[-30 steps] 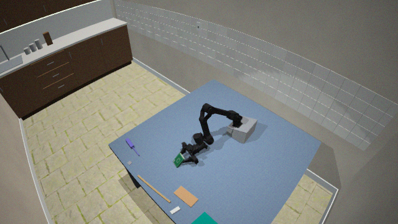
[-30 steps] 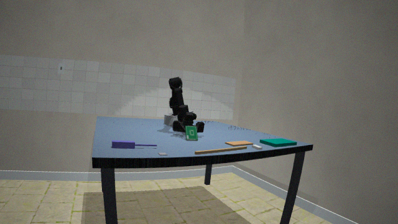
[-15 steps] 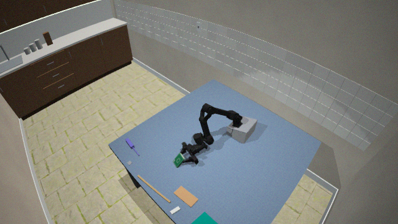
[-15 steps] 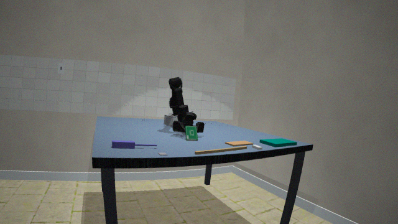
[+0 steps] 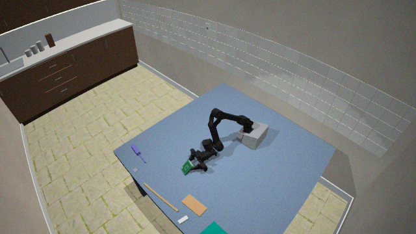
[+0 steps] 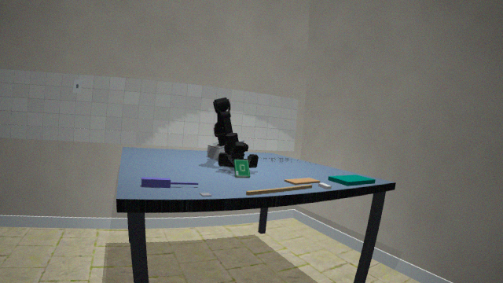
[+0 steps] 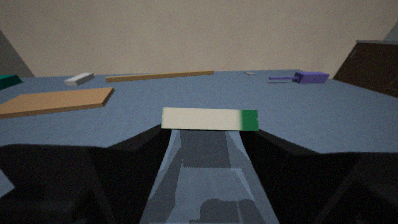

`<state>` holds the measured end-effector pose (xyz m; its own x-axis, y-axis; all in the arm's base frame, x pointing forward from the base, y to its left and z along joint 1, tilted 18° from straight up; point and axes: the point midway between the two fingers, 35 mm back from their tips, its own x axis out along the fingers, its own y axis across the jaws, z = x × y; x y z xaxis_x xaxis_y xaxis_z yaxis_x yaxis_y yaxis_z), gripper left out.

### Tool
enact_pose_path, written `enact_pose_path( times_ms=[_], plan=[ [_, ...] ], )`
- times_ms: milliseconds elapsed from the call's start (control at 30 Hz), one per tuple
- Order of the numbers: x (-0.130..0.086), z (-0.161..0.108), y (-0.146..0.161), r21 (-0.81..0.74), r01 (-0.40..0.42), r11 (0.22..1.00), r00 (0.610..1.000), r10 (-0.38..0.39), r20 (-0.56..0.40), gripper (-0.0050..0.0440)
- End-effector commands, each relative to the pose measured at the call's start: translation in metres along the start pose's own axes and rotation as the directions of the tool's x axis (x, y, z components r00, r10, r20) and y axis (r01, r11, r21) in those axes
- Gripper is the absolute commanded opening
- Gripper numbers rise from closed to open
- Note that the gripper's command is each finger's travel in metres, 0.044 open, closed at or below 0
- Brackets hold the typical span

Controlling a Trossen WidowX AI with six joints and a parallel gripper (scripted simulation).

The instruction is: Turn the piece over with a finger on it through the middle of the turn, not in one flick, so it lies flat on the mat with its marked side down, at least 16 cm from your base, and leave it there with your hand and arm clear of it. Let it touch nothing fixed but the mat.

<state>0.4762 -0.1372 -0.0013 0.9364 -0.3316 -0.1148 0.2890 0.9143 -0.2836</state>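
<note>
The piece is a small green card with a white rectangle mark on one face. It stands tilted up on its lower edge on the blue mat, marked face turned away from the arm, as the exterior view shows. My gripper is low over the mat and shut on the card's sides. In the wrist view only the card's upper edge shows, cream with a green right end, between my two black fingers.
A purple tool, a tiny grey chip, a long wooden stick, an orange board, a white block and a teal slab lie near the mat's near edges. The grey base block stands behind.
</note>
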Motion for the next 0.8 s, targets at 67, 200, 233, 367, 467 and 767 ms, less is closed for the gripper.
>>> enact_pose_path(
  times_ms=[67,200,233,367,467,767],
  plan=[
    [-0.0017,-0.0089,0.0000,-0.004,0.002,1.000,1.000,-0.002,-0.025,0.0000],
    [-0.0017,-0.0089,0.0000,-0.004,0.002,1.000,1.000,-0.002,-0.025,0.0000],
    [-0.0017,-0.0089,0.0000,-0.004,0.002,1.000,1.000,-0.002,-0.025,0.0000],
    [0.0002,-0.0058,0.0001,-0.001,0.002,1.000,1.000,-0.002,-0.012,0.0000],
    [-0.0011,-0.0085,0.0001,-0.003,0.003,1.000,1.000,-0.003,-0.020,0.0000],
    [-0.0019,-0.0103,0.0001,-0.003,0.004,1.000,1.000,-0.004,-0.025,0.0000]
  ],
)
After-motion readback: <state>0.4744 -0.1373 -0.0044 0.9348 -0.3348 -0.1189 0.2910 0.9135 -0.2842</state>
